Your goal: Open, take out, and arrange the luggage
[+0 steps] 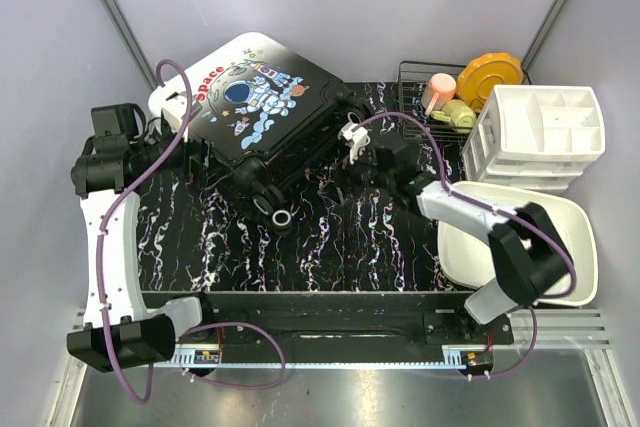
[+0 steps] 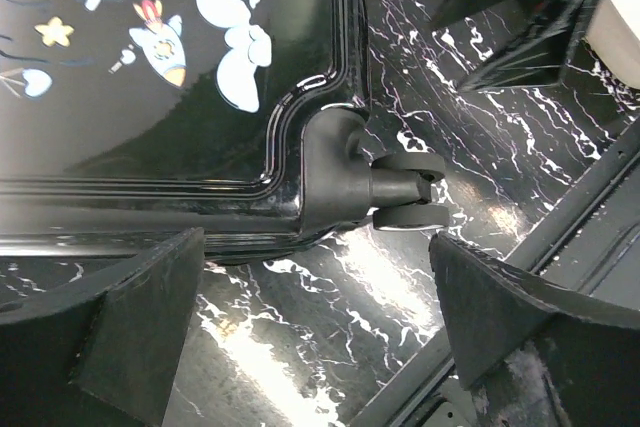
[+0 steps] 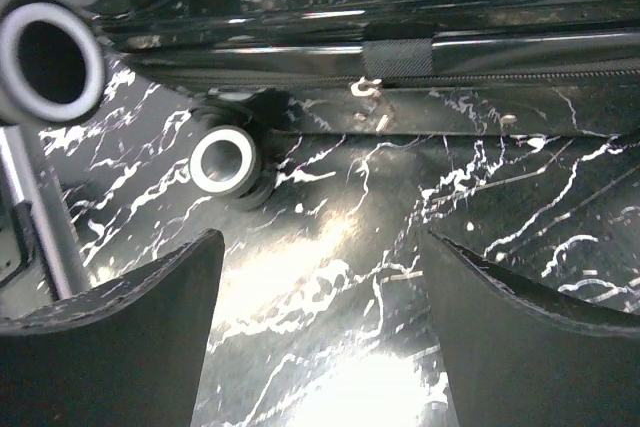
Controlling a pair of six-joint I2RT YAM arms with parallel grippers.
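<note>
The luggage (image 1: 265, 122) lies shut and flat at the back left of the marbled surface (image 1: 330, 257). The left pincer (image 2: 315, 287), beside a corner wheel (image 2: 405, 192), and the right pincer (image 3: 320, 287), facing the zip (image 3: 520, 75), both gape wide, holding nothing. The opening step looks not yet begun; the next move likely calls for catching the zip's pull.

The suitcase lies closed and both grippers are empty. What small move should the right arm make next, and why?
Probably ease the right gripper forward to what looks like the zipper pull on the side of the luggage and close on it: its jaws stand open and empty, and the shell is zipped shut.
</note>
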